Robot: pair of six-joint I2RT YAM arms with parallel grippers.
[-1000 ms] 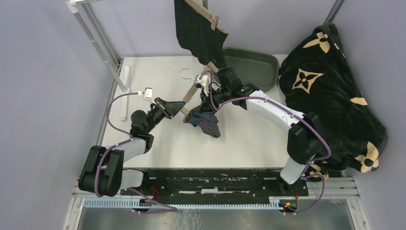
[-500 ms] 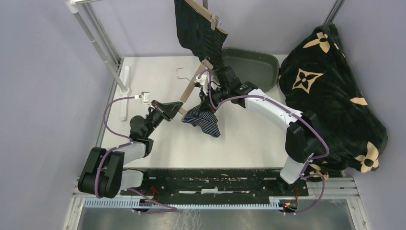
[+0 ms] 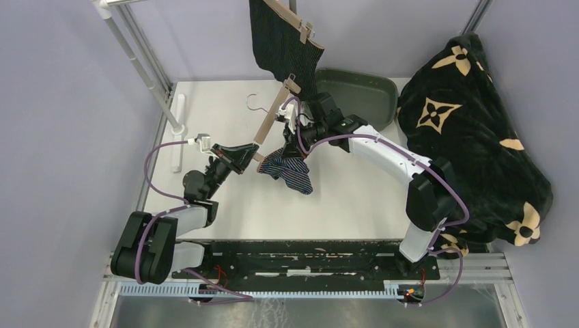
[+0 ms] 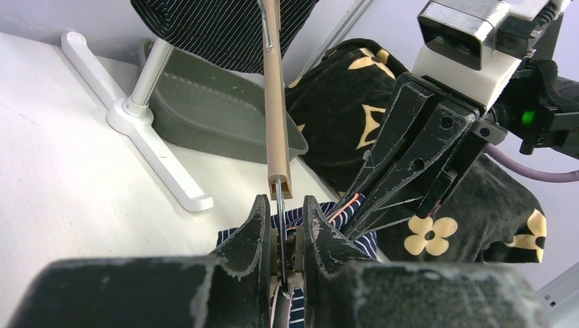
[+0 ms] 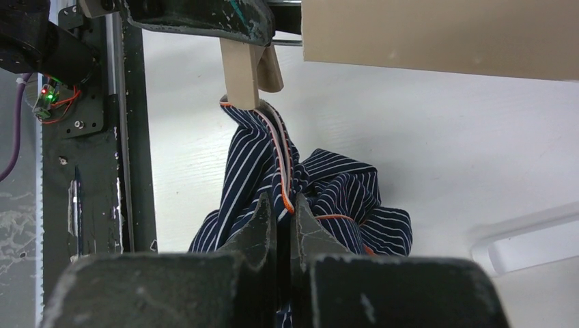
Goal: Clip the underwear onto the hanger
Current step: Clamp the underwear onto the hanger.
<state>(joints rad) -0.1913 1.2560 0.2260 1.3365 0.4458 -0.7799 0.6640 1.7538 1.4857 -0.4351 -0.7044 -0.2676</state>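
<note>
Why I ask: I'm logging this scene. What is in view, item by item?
lower hanger: one, tan, above mid table
upper hanger: one, tan, top of the view
navy underwear: one, navy with light stripes, mid table, at the lower hanger's end clip
black underwear: one, black pinstriped, hung on the upper hanger
bin: one, dark green, far side of the table
blanket: one, black with tan flowers, right side
rack: one, white, far left
table: one, white
left gripper: one, black, shut on the lower hanger's clip
right gripper: one, black, shut on the navy underwear
</note>
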